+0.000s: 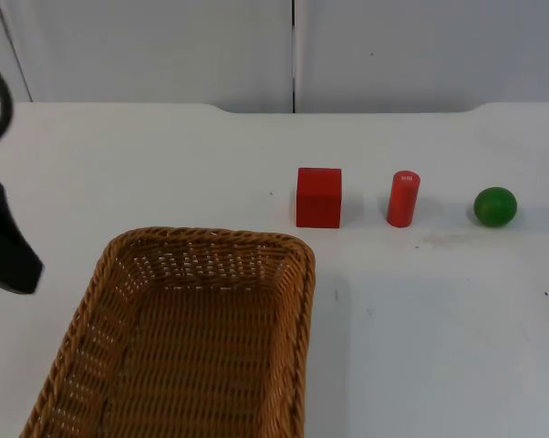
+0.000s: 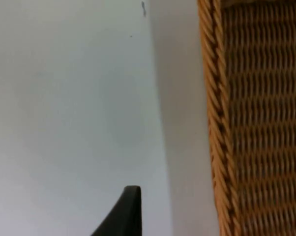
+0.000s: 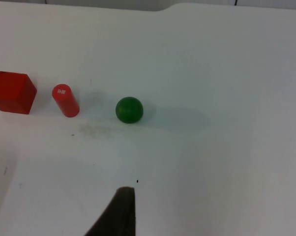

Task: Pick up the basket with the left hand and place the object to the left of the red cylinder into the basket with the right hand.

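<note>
Left tool [image 1: 5, 255] high beside basket [image 1: 201, 246], finger state unclear; right tool [image 3: 119, 211] above table, unclear.

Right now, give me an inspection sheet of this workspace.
Surface: white table, faint smudge near the cylinder.
Job's things: wicker basket resting on the table, nothing in it; red block left of the upright red cylinder.
Clutter: green ball right of the cylinder.
Grippers: left pincer beside the basket's rim, not touching; right pincer above the table, short of the ball.
Cables: a black one curving near the left pincer.
Surroundings: grey partition wall.
</note>
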You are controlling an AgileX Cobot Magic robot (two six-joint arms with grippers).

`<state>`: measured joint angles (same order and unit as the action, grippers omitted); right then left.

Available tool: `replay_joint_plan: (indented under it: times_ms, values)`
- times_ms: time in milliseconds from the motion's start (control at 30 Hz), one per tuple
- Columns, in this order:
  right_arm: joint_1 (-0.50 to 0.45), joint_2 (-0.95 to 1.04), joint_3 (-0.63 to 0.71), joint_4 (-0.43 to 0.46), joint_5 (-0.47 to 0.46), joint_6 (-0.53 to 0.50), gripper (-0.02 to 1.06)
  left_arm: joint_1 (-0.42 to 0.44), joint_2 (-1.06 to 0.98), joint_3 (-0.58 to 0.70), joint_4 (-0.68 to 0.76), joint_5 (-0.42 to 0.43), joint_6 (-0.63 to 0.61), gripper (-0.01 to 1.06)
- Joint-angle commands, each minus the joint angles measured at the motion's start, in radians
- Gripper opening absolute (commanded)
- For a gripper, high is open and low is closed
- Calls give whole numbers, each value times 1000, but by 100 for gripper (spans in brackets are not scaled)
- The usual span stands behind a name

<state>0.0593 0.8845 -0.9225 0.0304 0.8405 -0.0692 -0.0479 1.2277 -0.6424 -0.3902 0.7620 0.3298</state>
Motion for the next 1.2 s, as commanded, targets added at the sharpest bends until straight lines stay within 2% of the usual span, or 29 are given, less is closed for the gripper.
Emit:
replay_joint_plan:
  times_ms: [0,133,633,800,1167]
  values:
    - [-5,-5,-6,0,-14,-2,105,-41,40,-10,-22,-42,8,105]
    - [-5,-5,-6,0,-10,-2,105,-82,109,-10,-20,-100,1,105]
    - [-5,-5,-6,2,-1,-2,105,-90,294,-14,-85,-142,21,105]
    - [-5,-5,-6,9,1,-2,105,-166,350,-14,-73,-208,18,105]
    - [-5,-5,-6,31,12,-2,105,-165,511,-14,-70,-304,5,105]
